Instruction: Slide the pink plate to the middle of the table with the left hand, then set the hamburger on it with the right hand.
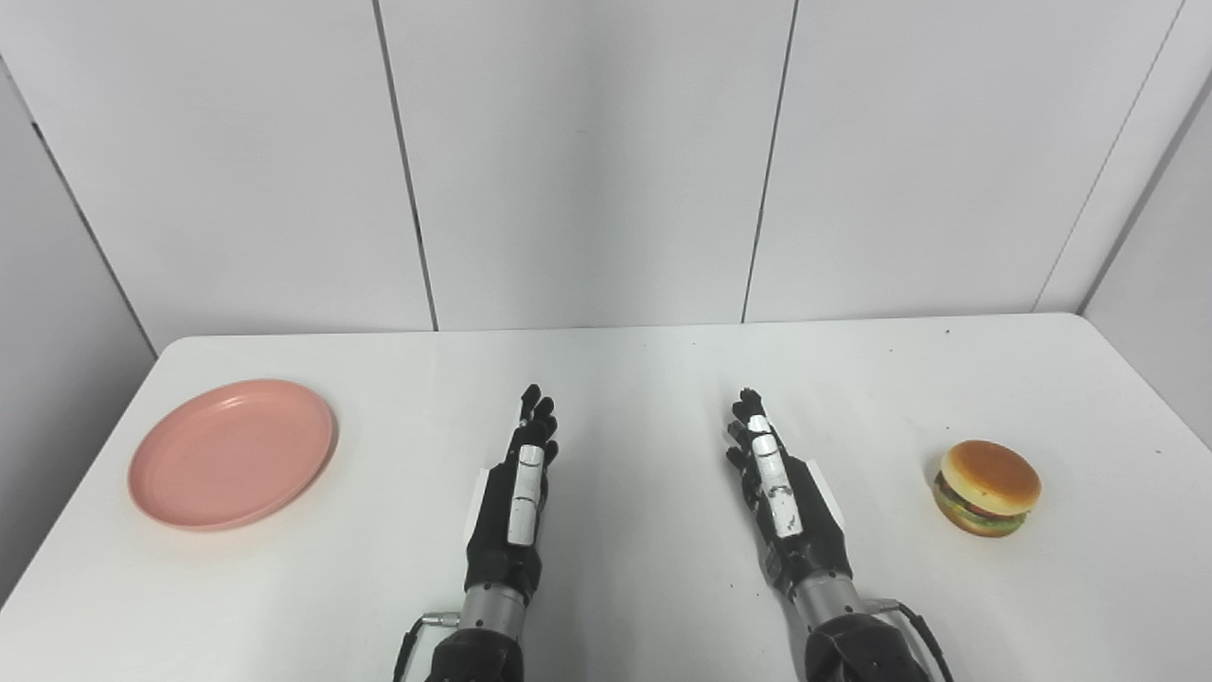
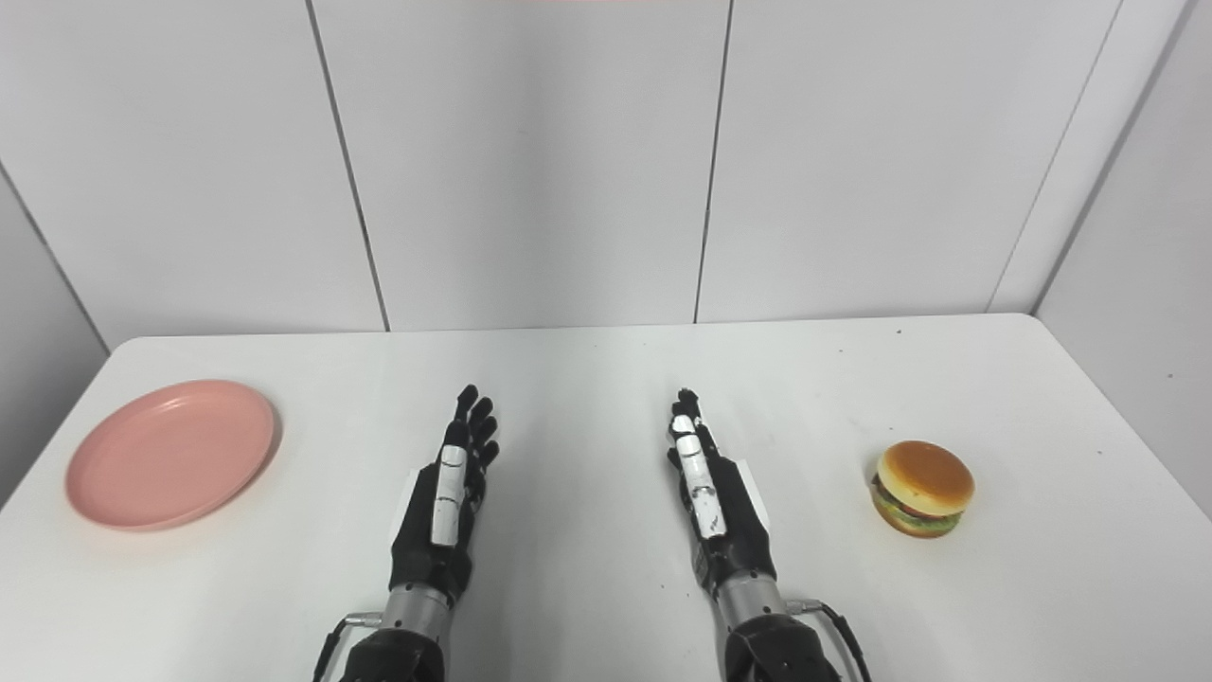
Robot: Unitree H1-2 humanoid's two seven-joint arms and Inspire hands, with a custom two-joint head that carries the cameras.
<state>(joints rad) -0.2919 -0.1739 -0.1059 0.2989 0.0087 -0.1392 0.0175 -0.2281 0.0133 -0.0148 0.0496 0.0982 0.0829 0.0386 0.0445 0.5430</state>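
- Nothing of the task seems done yet: the pink plate [image 1: 232,452] lies at the far left side of the white counter [image 1: 644,379], not in the middle, and it carries nothing.
- The hamburger [image 1: 986,488] sits on the counter at the right side, well apart from the plate, and no robot hand touches it.
- The left robot hand [image 1: 516,507] lies low over the middle of the counter, fingers stretched forward and a little apart, holding nothing. It is well to the right of the plate.
- The right robot hand [image 1: 781,497] is in the same pose beside it, fingers extended and empty, well to the left of the hamburger.
- Both steps are left, as I judge: first the slide of the plate by the left robot hand, then the placing of the hamburger by the right one.
- The plate is round, shallow and plain pink, with a low raised rim. It looks smooth and probably light, so it should slide easily on the counter.
- The hamburger stands upright, with a glossy orange-brown bun on top, and green and dark red layers under it. It looks like a toy model.
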